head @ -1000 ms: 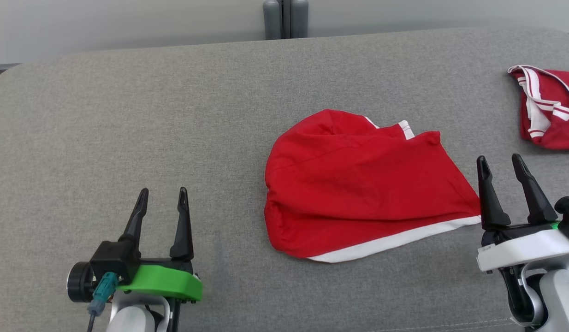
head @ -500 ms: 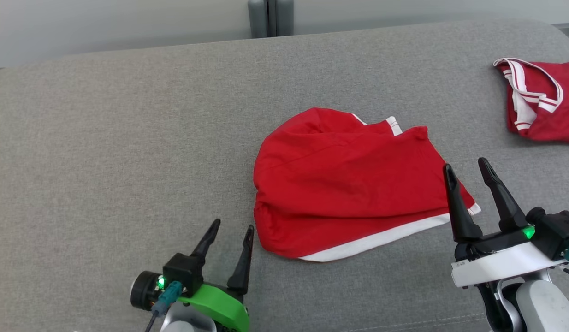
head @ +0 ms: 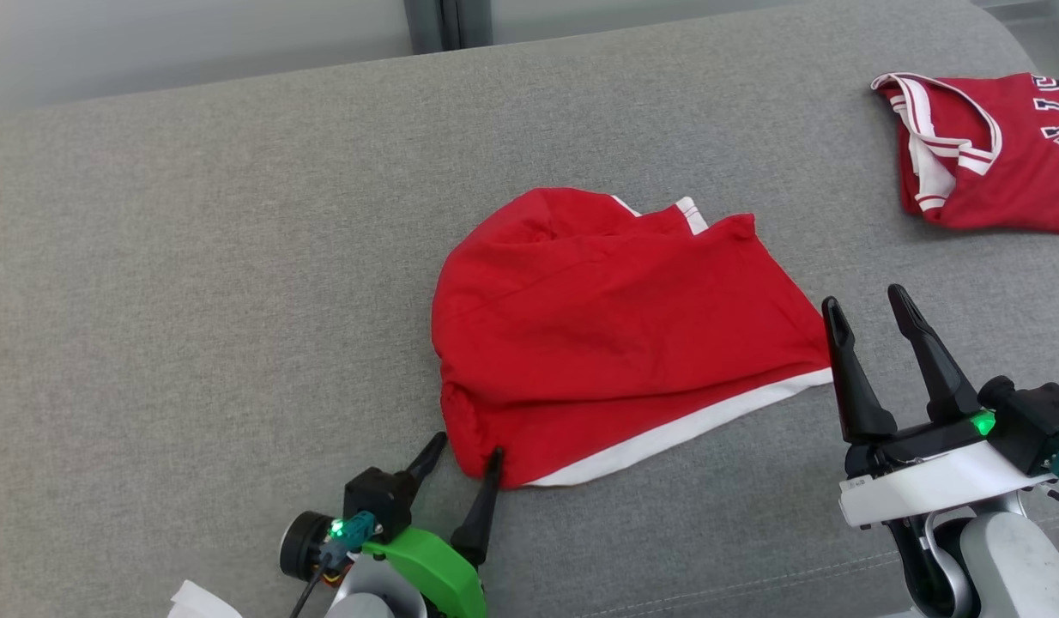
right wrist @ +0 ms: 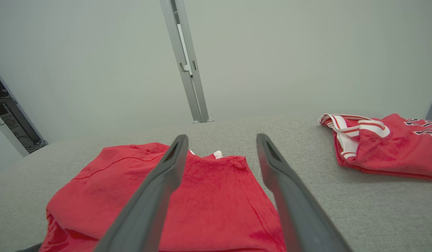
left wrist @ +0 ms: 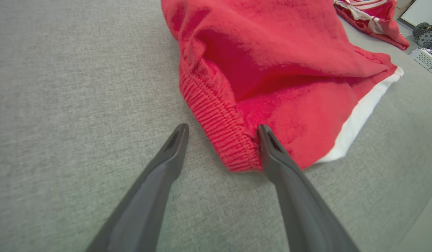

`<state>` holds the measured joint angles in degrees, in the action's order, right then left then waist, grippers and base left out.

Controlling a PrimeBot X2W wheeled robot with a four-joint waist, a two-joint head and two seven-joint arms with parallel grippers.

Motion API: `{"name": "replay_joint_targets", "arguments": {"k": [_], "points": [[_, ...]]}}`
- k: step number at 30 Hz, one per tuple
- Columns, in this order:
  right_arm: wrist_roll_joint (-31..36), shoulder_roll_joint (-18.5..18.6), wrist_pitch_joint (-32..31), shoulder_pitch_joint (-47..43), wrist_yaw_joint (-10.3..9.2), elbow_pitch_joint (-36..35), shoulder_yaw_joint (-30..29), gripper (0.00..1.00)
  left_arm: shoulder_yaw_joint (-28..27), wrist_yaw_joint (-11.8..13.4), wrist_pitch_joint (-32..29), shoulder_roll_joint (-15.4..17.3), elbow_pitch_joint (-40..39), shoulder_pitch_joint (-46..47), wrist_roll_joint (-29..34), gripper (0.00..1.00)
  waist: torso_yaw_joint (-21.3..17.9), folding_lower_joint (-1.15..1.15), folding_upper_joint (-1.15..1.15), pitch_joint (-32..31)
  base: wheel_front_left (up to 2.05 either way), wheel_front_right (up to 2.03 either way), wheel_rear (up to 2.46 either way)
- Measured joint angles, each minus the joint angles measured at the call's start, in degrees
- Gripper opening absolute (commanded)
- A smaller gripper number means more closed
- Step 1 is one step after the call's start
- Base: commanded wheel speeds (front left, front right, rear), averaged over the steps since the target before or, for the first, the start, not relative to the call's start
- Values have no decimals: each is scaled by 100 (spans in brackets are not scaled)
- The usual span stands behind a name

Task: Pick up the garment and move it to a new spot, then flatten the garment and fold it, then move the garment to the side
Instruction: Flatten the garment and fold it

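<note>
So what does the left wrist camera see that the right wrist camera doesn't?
Left wrist, not right: the ribbed elastic edge of the red garment, between the open jaws, and its white hem band. Right wrist, not left: the pale wall, a metal post and the lettering on the red jersey. Both: the red garment, the red jersey and the grey padded surface.

Nothing fully legible. Dark outlined lettering, apparently block capitals, on the red jersey (head: 1001,189) at far right, cut by the picture edge, unreadable.
</note>
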<state>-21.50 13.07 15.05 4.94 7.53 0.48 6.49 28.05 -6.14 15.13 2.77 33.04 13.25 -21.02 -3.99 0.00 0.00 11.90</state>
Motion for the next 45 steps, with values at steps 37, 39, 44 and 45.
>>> {"name": "replay_joint_targets", "arguments": {"k": [37,39,44,45], "points": [[44,-143,0,-115,0,185,-126,100,-881,143,-1,146,-1295,-697,386,100,463,0,0,-212,0,0,0],[44,-144,0,-115,0,198,-145,100,-947,141,-1,132,-1241,-639,397,100,441,0,0,-240,0,0,0],[54,-165,0,-119,0,205,-192,100,-1243,141,-1,85,-1319,-567,455,100,411,0,0,-341,0,0,0],[55,-177,0,-124,0,204,-201,100,-1329,142,0,78,-1374,-567,471,100,410,0,0,-367,0,0,0]]}}
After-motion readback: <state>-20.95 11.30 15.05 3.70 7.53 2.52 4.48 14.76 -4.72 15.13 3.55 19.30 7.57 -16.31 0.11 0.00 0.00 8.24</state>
